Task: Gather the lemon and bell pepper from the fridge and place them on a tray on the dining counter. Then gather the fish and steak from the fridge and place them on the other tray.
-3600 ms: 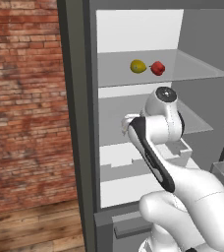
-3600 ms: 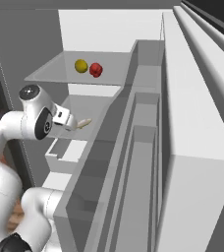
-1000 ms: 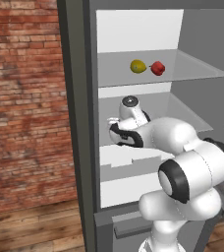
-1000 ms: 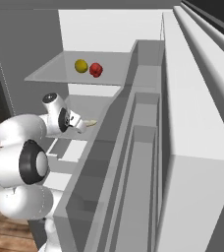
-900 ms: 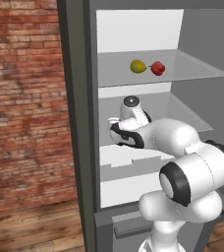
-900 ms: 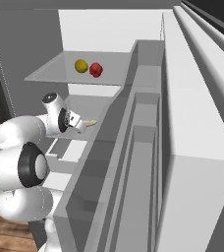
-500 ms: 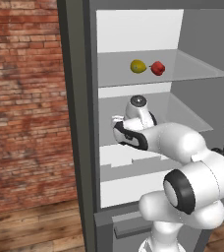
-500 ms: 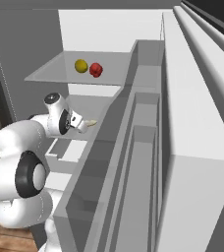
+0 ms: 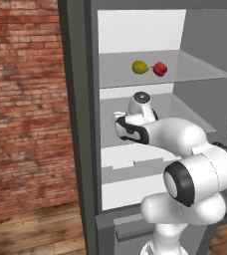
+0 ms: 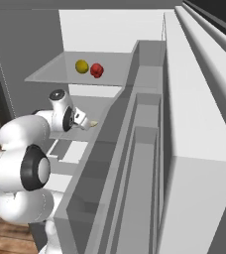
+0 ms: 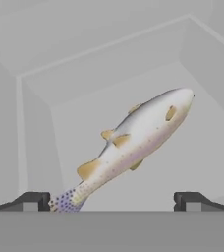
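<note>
The fish (image 11: 133, 140), silver-grey with speckles and tan fins, lies slantwise on the grey see-through glass of the fridge (image 9: 75, 124)'s middle shelf. Its tail reaches down between my gripper (image 11: 111, 202)'s fingertips (image 11: 33, 201), which stand wide open on either side without touching it. In the right base view the fish (image 10: 91, 124) pokes out just past my hand. One shelf higher, the yellow lemon (image 9: 140, 67) and the red bell pepper (image 9: 159, 68) sit side by side on glass, also as lemon (image 10: 82, 66) and bell pepper (image 10: 96, 70). The steak, trays and dining counter are out of view.
The glass upper shelf (image 9: 195, 74) hangs close above my hand. The open fridge door with its grey bins (image 10: 144, 149) stands on the right. A brick wall (image 9: 21, 99) and wooden floor lie left of the fridge.
My hand has pushed a little further right and deeper along the middle shelf, toward the fish. The jaws stayed open; lemon and pepper have not moved, but the fish has shifted to the right.
</note>
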